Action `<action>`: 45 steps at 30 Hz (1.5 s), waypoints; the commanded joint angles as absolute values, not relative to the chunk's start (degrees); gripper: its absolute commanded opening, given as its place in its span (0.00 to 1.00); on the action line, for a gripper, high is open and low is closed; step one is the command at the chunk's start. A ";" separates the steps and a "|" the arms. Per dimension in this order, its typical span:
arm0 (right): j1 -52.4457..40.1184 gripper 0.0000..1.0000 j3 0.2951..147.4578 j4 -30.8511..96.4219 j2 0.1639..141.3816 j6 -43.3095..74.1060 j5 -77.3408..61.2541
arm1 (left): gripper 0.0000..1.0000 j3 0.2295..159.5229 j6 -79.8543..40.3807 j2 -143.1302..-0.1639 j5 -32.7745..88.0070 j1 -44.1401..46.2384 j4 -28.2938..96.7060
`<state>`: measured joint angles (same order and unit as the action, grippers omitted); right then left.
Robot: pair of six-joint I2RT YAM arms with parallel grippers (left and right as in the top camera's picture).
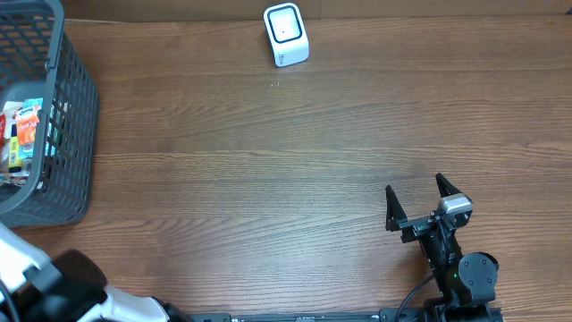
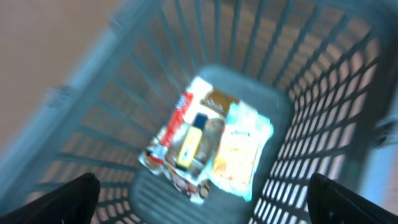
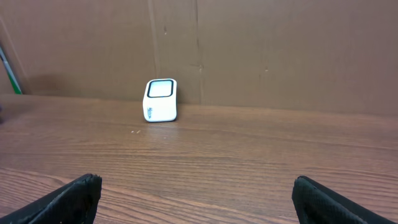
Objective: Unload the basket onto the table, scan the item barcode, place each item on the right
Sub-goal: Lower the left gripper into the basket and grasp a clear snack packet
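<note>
The brightly coloured packaged items [image 1: 20,134] are seen from overhead in the bottom of the grey slatted plastic basket [image 1: 76,116]. They lie far to the left of the right jaws and well apart from them. The left jaws are not made out here, only part of the left arm [image 1: 76,291] near the basket. The right jaws are spread wide and empty, aimed up the wooden bench [image 1: 268,179] toward the small white box-shaped scanner [image 1: 286,36].

In the blurred left wrist view, the items [image 2: 208,146] are found straight ahead of and below the left jaws, centred between the two tips. These jaws are held wide apart with nothing between them. A yellow tube-like item [image 2: 189,146] lies on top. Its long axis is judged to run roughly across the closing direction. The left arm is judged much the nearer.

In the right wrist view, the scanner [image 3: 161,99] is seen ahead, slightly left of centre between the wide, empty right jaws.
</note>
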<state>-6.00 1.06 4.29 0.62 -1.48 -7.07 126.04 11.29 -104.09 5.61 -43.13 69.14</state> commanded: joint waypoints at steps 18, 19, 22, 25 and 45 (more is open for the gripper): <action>-5.93 1.00 0.45 4.05 0.16 -1.30 -6.50 | 1.00 125.71 23.20 -126.10 15.11 -41.78 73.52; -5.93 1.00 0.45 4.05 0.16 -1.32 -6.50 | 1.00 125.71 23.20 -126.45 15.11 -41.58 73.52; -5.93 1.00 0.45 4.05 0.16 -1.32 -6.50 | 1.00 125.71 23.83 -128.03 15.11 -40.69 73.38; -5.93 1.00 0.45 4.05 0.16 -1.30 -6.50 | 1.00 125.71 23.83 -129.64 14.96 -39.66 73.28; -5.93 1.00 0.45 4.05 0.16 -1.32 -6.52 | 1.00 125.60 22.65 -134.58 8.40 -37.12 72.64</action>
